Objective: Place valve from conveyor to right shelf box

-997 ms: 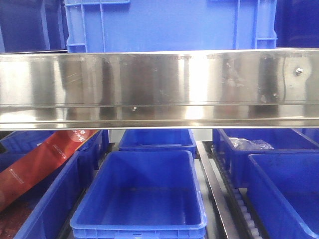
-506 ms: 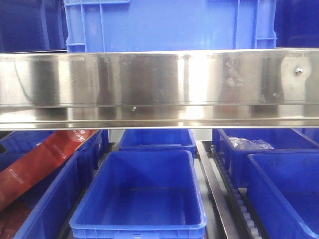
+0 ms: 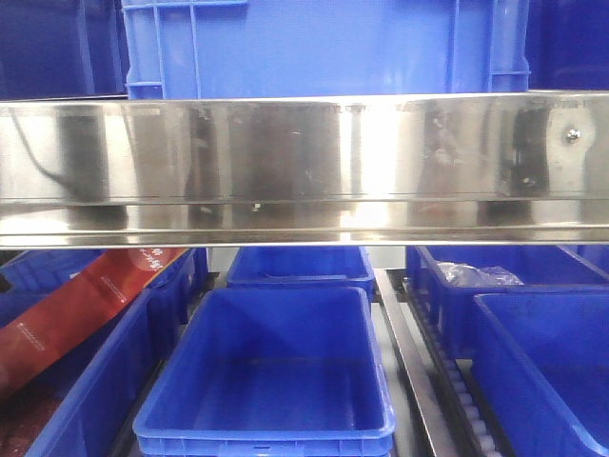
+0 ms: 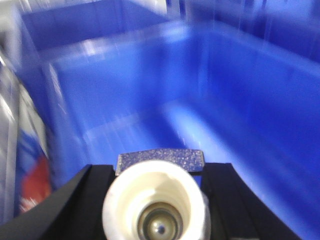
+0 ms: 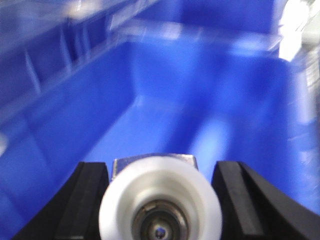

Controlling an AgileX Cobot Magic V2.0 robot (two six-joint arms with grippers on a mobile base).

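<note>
Neither gripper shows in the front view. In the left wrist view, my left gripper (image 4: pixel 159 169) is shut on a white valve (image 4: pixel 155 200) with a speckled grey handle, held over the inside of a blue box (image 4: pixel 150 90). My right gripper (image 5: pixel 161 166) is shut on another white valve (image 5: pixel 160 200) with a metal core, above a blue shelf box (image 5: pixel 175 95). Both wrist views are blurred. A roller conveyor track is in view.
A wide steel shelf beam (image 3: pixel 304 171) crosses the front view, with a large blue crate (image 3: pixel 324 48) above it. Below stand a centre blue box (image 3: pixel 271 371), right-hand blue boxes (image 3: pixel 552 362), one holding a clear bag (image 3: pixel 476 276), and a red packet (image 3: pixel 76 305) at left.
The front view is almost the same; only the reflections on the steel beam have shifted a little.
</note>
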